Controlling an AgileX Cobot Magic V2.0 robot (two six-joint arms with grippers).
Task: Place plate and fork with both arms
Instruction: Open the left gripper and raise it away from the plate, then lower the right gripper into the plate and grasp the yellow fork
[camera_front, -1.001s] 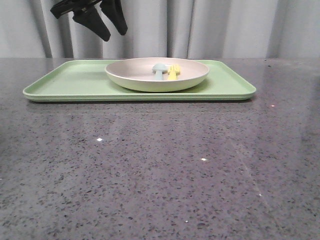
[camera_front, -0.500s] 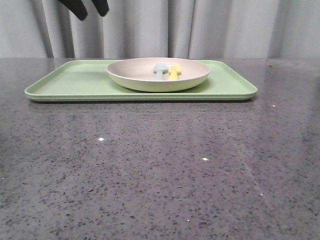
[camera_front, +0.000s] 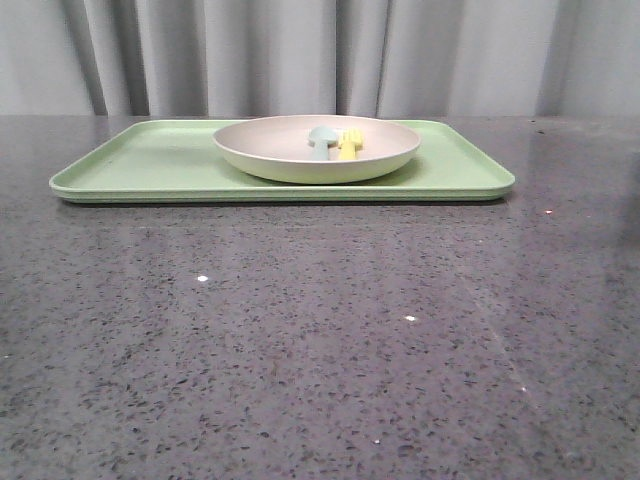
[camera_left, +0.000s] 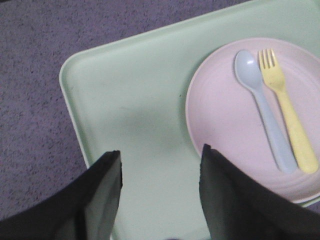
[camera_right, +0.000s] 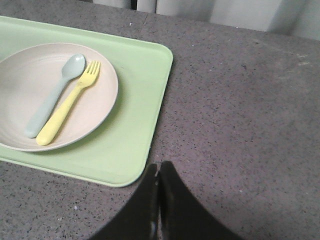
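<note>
The cream plate (camera_front: 316, 150) rests on the light green tray (camera_front: 140, 160) at the far side of the table. In the plate lies the yellow fork (camera_front: 348, 144), side by side with a pale blue-green spoon (camera_front: 321, 141). The left wrist view shows the plate (camera_left: 225, 120) and fork (camera_left: 287, 110) from above; my left gripper (camera_left: 161, 162) hangs open high over the bare tray (camera_left: 130, 110) beside the plate, holding nothing. My right gripper (camera_right: 159, 170) is shut and empty, above the table just off the tray's corner (camera_right: 145, 150). The right wrist view also shows the plate (camera_right: 20, 85) and fork (camera_right: 70, 102). Neither gripper shows in the front view.
The dark speckled tabletop (camera_front: 320, 340) stretches from the tray to the near edge. Grey curtains (camera_front: 320, 50) hang behind the table. The spoon (camera_left: 262, 107) lies beside the fork in the plate.
In the front view my left gripper rose from the upper left and has gone out of the top of the picture. Plate, fork and tray stayed put.
</note>
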